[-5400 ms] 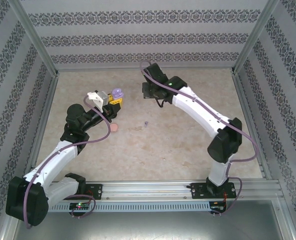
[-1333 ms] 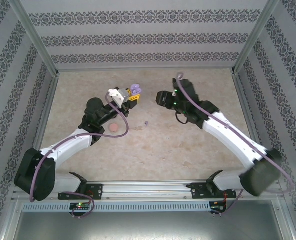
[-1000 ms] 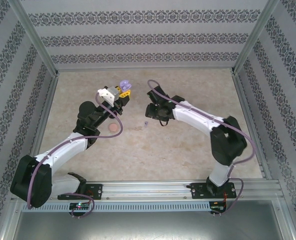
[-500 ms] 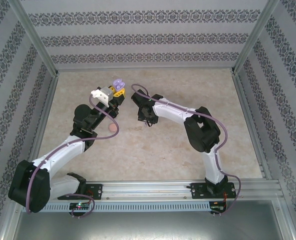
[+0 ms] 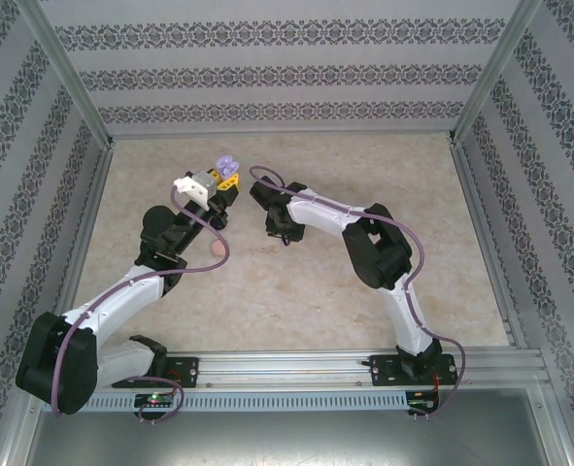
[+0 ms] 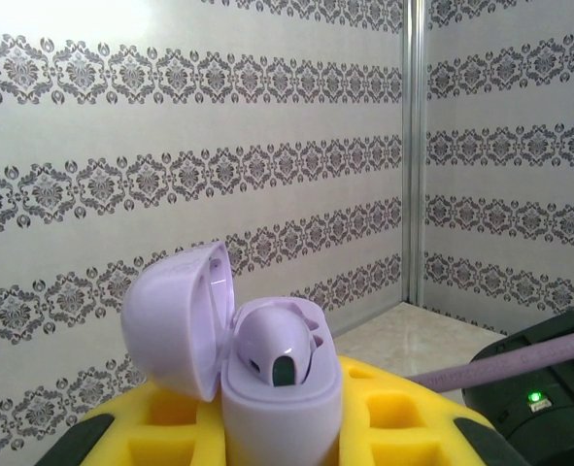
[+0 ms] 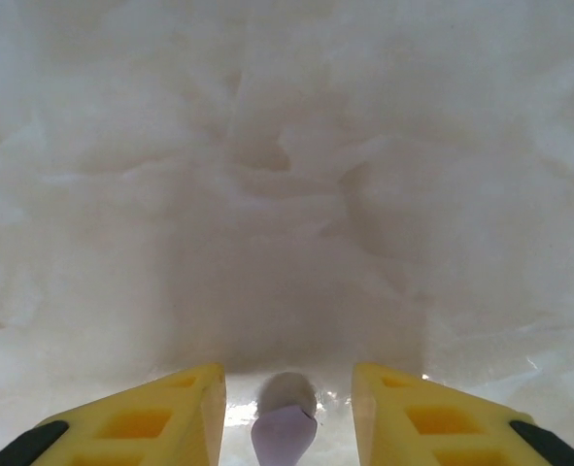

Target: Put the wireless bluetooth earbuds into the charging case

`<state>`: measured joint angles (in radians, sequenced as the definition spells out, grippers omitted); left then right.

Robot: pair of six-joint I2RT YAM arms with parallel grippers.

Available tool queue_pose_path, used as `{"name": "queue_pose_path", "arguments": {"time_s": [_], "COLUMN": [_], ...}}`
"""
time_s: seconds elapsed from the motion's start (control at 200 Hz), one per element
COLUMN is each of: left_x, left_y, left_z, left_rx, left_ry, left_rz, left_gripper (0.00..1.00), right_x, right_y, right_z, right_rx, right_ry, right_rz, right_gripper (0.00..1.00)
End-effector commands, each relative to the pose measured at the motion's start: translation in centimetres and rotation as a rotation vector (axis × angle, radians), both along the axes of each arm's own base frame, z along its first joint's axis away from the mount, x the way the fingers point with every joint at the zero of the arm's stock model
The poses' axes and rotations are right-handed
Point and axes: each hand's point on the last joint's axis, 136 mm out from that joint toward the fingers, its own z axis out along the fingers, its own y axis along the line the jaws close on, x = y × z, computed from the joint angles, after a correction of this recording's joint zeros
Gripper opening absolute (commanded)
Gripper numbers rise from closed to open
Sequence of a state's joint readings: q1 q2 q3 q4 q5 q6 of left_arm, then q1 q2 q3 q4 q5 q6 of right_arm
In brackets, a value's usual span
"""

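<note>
Right claw points straight down at the table, jaws apart, straddling the purple earbud. Wrist view shows a gap on both sides, so no grip yet. The bud lies flat on the table, roughly centred between the yellow fingers. You can't tell from here which way its stem runs.

Left claw is clamped on the charging case, holding it up off the table with the lid swung open. A seated earbud already fills one well. The free well isn't clearly visible.

My read is that the step in hand is picking the loose bud. To do it well:
- Centre first. If one finger lands early, a bud this small and smooth will likely roll or squirt out.
- Get the tips low, nearly on the table, so the pads catch the body and not just the crown. Don't press into the surface.
- Close slowly and evenly. Stop once it's held.
- Lift straight up before swinging over. In the top view the case is just beside your wrist, so the two arms have little room.
- Check stem direction after the lift. It probably has to go down into the well, so set down and regrasp if it's wrong.
- Hold the left claw steady.

Ignore the pink disc near the left arm.
</note>
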<state>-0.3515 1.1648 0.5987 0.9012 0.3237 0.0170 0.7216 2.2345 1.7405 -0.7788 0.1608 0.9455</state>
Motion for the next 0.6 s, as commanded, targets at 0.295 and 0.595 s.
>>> {"name": "queue_pose_path", "arguments": {"time_s": [0.295,0.595], "left_x": [-0.35,-0.24], "left_y": [0.67,0.63], "left_z": [1.43,1.43], "left_rx": [-0.042,-0.045], "left_ry": [-0.053,-0.050], "left_rz": [0.006,0.002], "left_gripper": [0.00,0.00], "right_x": [-0.61,-1.08], "right_y": [0.46,0.56], "right_z": [-0.80,-0.60], "right_rx": [-0.027,-0.033], "right_ry": [0.015,0.014], "right_rz": [-0.005,-0.002], "right_gripper": [0.37,0.36]}}
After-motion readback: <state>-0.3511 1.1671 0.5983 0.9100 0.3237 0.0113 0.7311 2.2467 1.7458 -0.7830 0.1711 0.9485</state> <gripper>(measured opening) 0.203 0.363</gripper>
